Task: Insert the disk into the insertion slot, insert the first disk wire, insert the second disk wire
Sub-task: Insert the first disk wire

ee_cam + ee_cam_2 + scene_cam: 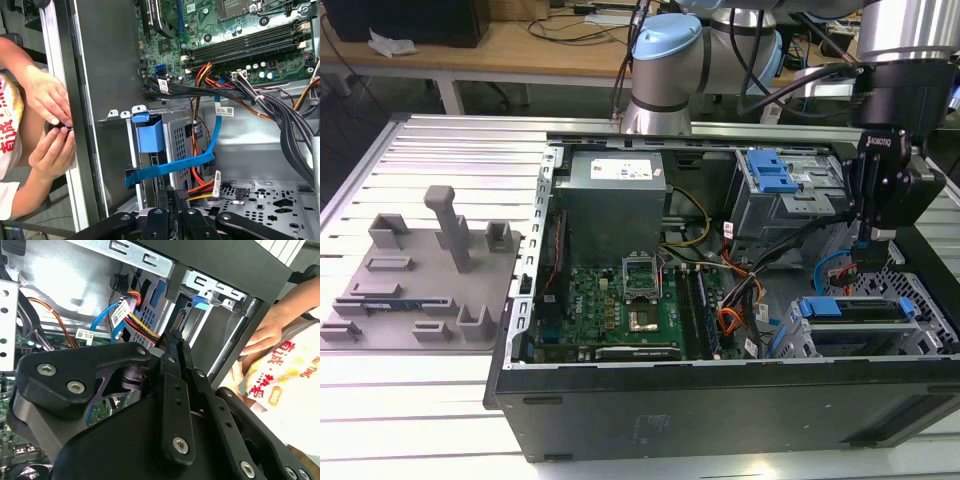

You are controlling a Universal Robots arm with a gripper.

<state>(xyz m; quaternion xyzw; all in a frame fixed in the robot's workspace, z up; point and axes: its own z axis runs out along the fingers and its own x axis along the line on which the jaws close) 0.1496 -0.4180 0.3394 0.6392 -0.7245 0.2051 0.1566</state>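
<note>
Gripper (175, 338) narrow, prob. pinching plug of second disk wire (197, 186) just above disk (860, 308) seated in insertion slot (923, 292); risk: plug skewed in pinch, so it jams vs. connector or slips out.

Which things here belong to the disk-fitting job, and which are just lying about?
Job: disk, insertion slot, first disk wire, second disk wire, gripper.
Lying about: grey fixture board, motherboard, person's hand.
</note>
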